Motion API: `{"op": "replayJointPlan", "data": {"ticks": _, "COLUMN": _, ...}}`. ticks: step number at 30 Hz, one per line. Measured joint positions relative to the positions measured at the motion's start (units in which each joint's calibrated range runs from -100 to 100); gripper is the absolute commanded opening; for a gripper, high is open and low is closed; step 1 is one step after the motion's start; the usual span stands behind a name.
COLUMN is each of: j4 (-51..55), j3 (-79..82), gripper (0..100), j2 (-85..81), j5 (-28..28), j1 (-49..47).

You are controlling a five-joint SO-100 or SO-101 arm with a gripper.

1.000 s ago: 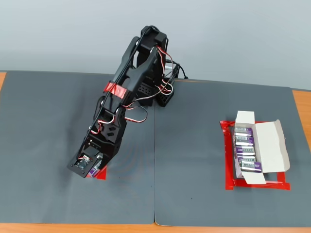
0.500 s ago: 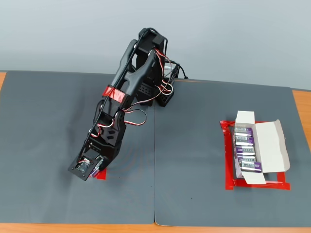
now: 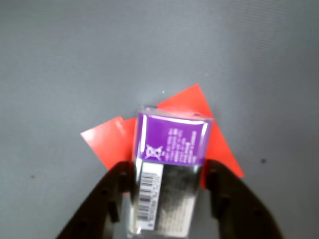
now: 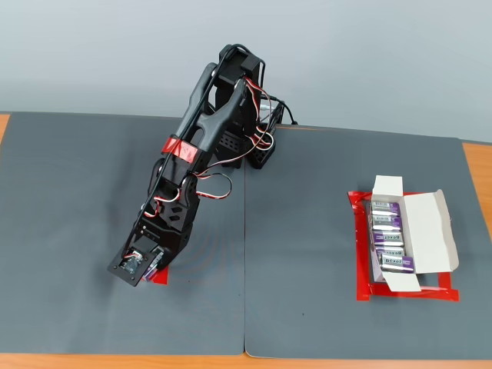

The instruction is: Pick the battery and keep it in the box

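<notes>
The battery [image 3: 169,149], purple at its far end and silver-white with a barcode at its near end, lies between my gripper's [image 3: 167,181] two black fingers [image 3: 117,186]. The fingers are closing on its two long sides, but the gripper is not yet shut on it. It is low over a flat red tape patch [image 3: 107,139]. In the fixed view the gripper [image 4: 152,267] is down at the mat on the left, with a sliver of purple showing at its tip. The white box [image 4: 427,231] stands open far to the right, with several purple batteries [image 4: 388,231] inside.
A red tape rectangle [image 4: 361,286] outlines the box on the grey mat [image 4: 307,307]. The arm's base [image 4: 246,146] stands at the back centre. A seam [image 4: 244,269] splits the mat into two halves. The wooden table edge [image 4: 477,165] shows at the right.
</notes>
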Motion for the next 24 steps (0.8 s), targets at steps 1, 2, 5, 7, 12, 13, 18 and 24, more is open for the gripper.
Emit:
{"op": "replayJointPlan", "data": {"ticks": 1, "j4": 0.00, "j3": 0.00, "gripper": 7, "j2": 0.00, "j5": -0.05, "j1": 0.00}}
{"op": "replayJointPlan", "data": {"ticks": 2, "j4": 0.00, "j3": 0.00, "gripper": 6, "j2": 0.00, "j5": -0.15, "j1": 0.00}}
{"op": "replayJointPlan", "data": {"ticks": 5, "j4": 0.00, "j3": 0.00, "gripper": 5, "j2": 0.00, "j5": 0.00, "j1": 0.07}}
{"op": "replayJointPlan", "data": {"ticks": 7, "j4": 0.00, "j3": 0.00, "gripper": 5, "j2": 0.00, "j5": 0.00, "j1": 0.07}}
{"op": "replayJointPlan", "data": {"ticks": 12, "j4": 0.00, "j3": 0.00, "gripper": 5, "j2": 0.00, "j5": 0.00, "j1": 0.07}}
{"op": "replayJointPlan", "data": {"ticks": 13, "j4": 0.00, "j3": 0.00, "gripper": 5, "j2": 0.00, "j5": 0.00, "j1": 0.07}}
{"op": "replayJointPlan", "data": {"ticks": 18, "j4": 0.35, "j3": -0.27, "gripper": 5, "j2": -0.76, "j5": 0.00, "j1": 0.07}}
{"op": "replayJointPlan", "data": {"ticks": 24, "j4": 1.56, "j3": -0.27, "gripper": 5, "j2": -6.37, "j5": 0.10, "j1": -0.37}}
